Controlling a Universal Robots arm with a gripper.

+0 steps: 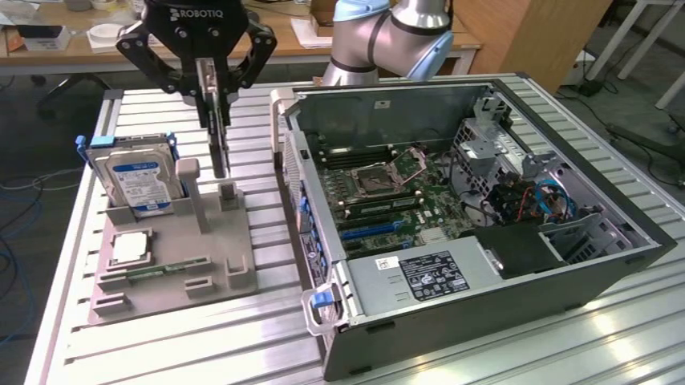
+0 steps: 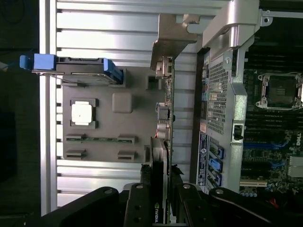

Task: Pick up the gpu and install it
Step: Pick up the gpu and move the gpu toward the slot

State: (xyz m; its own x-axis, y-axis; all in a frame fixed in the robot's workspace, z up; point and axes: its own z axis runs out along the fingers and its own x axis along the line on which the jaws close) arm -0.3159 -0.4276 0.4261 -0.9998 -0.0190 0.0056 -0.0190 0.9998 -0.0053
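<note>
The gpu (image 1: pixel 218 132) is a thin dark card hanging upright and edge-on, with my gripper (image 1: pixel 215 100) shut on its upper part. Its lower end hangs well above the grey holder tray (image 1: pixel 230 269), clear of it. From the wrist view, the gpu (image 2: pixel 166 118) runs as a narrow strip away from my gripper (image 2: pixel 161 191), and its silvery bracket (image 2: pixel 173 33) is at the far end. The open computer case (image 1: pixel 460 216) lies at the exterior view's right, motherboard (image 1: pixel 386 192) exposed, with blue card slots (image 1: pixel 370 228).
On the holder tray stand a silver hard drive (image 1: pixel 139 180) with blue rails, a square processor (image 1: pixel 128 247) and a green memory stick (image 1: pixel 166 269). The case wall (image 2: pixel 227 94) rises right beside the gpu. Everything rests on a ribbed aluminium table (image 1: pixel 160 353).
</note>
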